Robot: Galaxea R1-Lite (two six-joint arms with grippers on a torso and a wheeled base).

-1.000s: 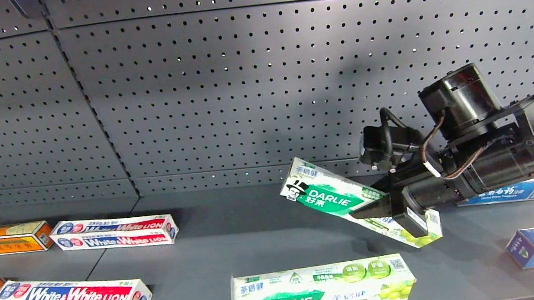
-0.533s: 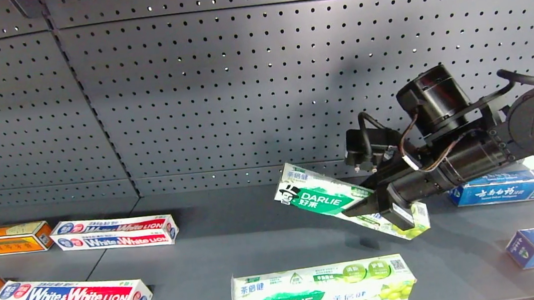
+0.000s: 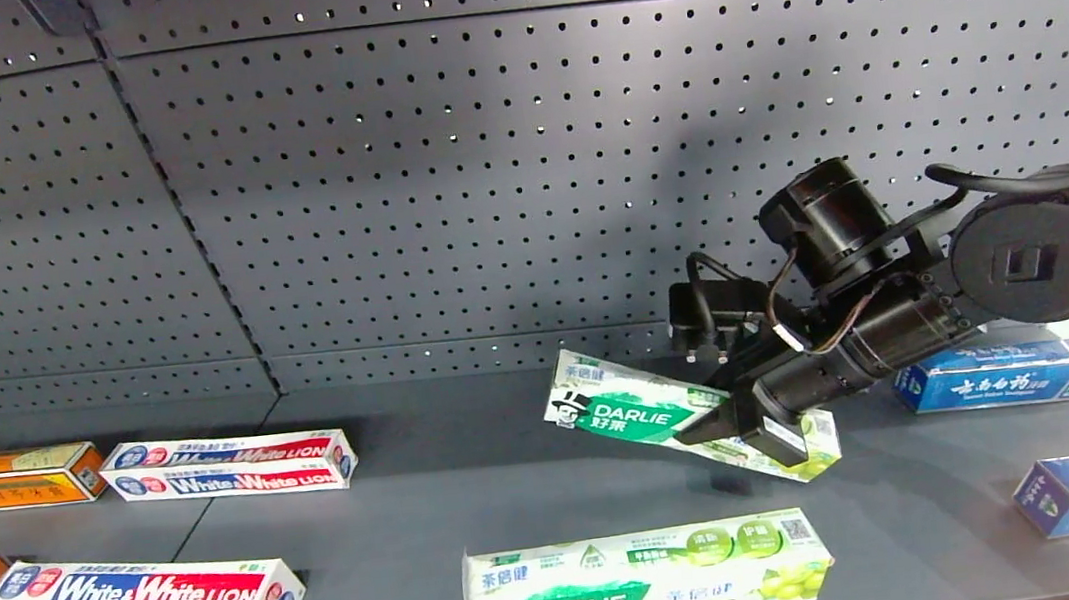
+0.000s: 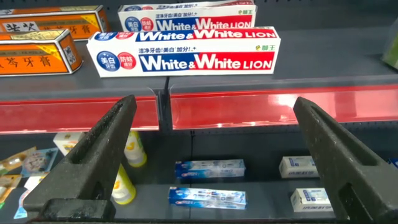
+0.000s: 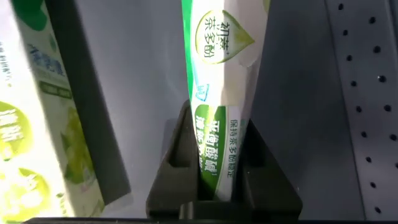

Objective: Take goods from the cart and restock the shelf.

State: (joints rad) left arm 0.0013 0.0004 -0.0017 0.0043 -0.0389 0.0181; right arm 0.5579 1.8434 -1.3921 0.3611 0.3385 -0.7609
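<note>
Toothpaste box [image 3: 647,408], green, tilted over shelf [image 3: 475,488] right of centre, behind 1 matching box [image 3: 647,579] at near edge. Right gripper [image 3: 746,432] clamped on its right end. Left gripper [image 4: 214,106] wide open, empty, at shelf front.

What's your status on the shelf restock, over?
Right end effector shut on green toothpaste box, tilted, at shelf rear. Left end effector open, empty. Second green box lies nearer the edge, apart.

Brand lettering on every toothpaste box [image 3: 613,412]
</note>
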